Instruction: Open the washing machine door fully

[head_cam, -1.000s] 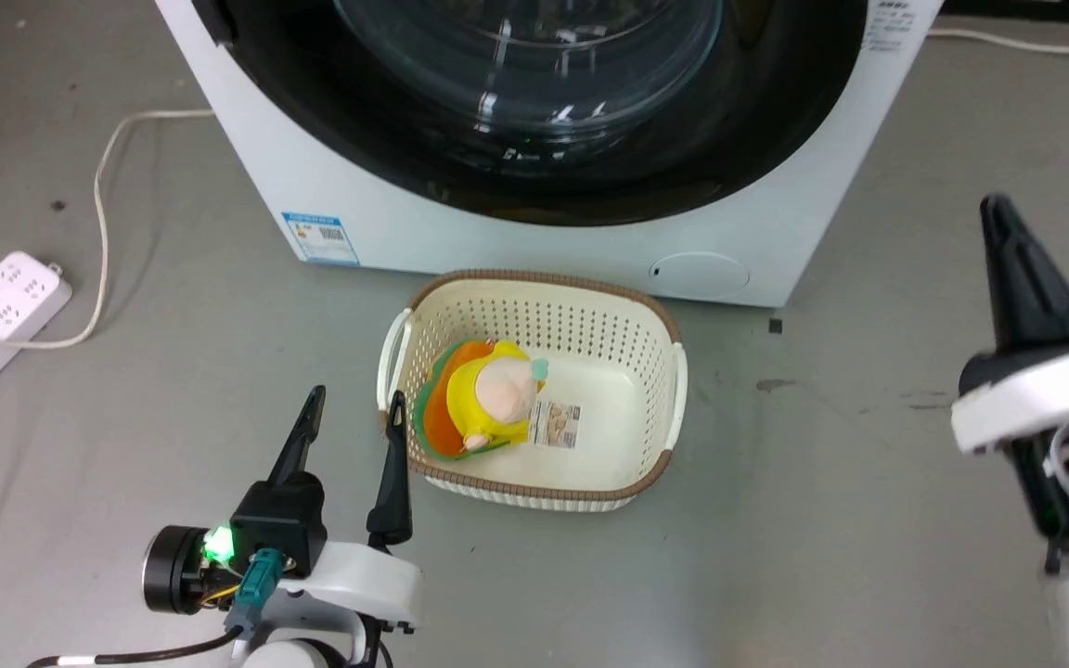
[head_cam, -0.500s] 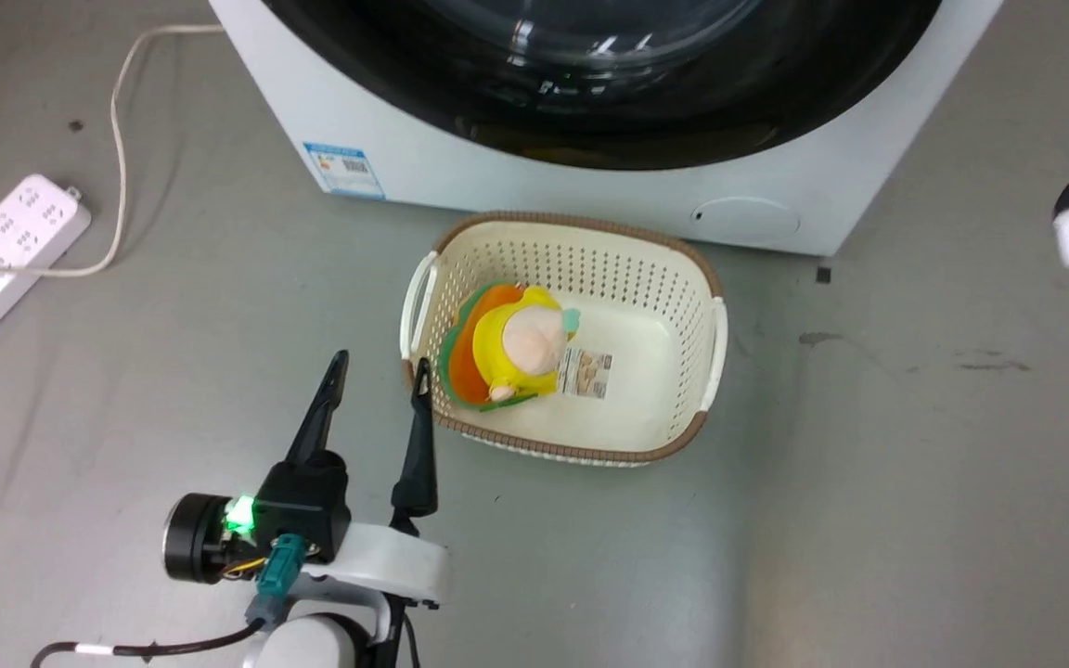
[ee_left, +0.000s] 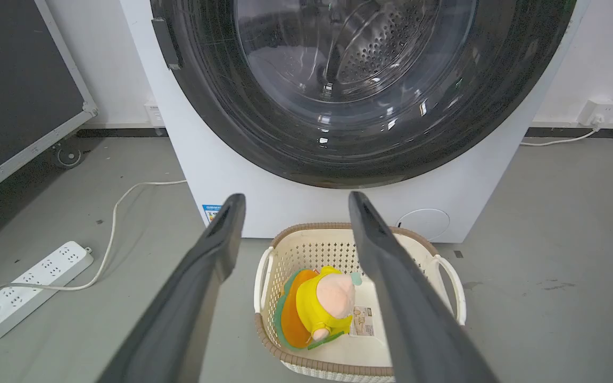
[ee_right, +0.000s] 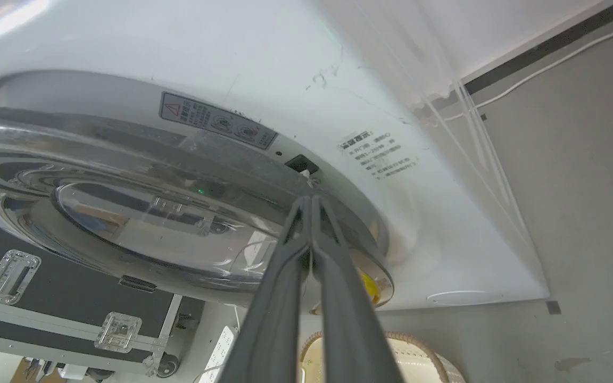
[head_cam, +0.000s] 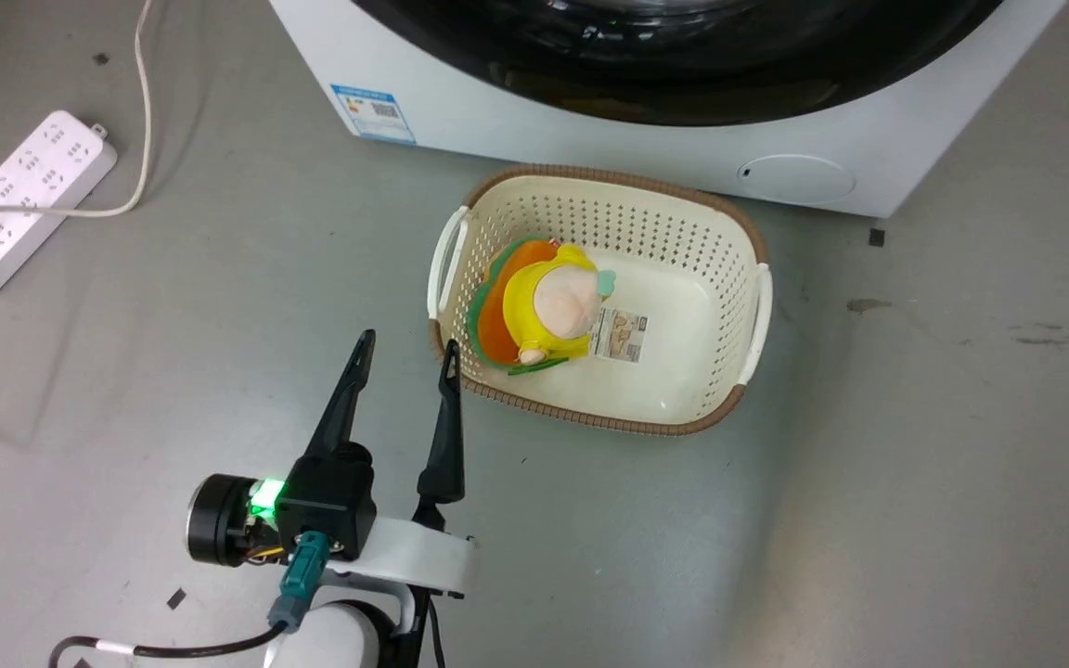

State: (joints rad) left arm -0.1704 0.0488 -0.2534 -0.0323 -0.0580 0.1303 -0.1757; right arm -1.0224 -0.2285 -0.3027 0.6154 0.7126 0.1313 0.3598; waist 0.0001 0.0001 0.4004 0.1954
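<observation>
**R fingers pinched at door rim, L gripper spread and empty**

R gripper is pressing its two fingers together w/ nothing visible between them, tips sitting at the edge of the washing machine door, near the small black latch slot on the white front. Door is appearing a little ajar on that side. L gripper is hovering w/ fingers spread, gripping nothing, just beside the cream basket, where a yellow plush toy is lying. Power strip is lying on the floor, well apart
</observation>
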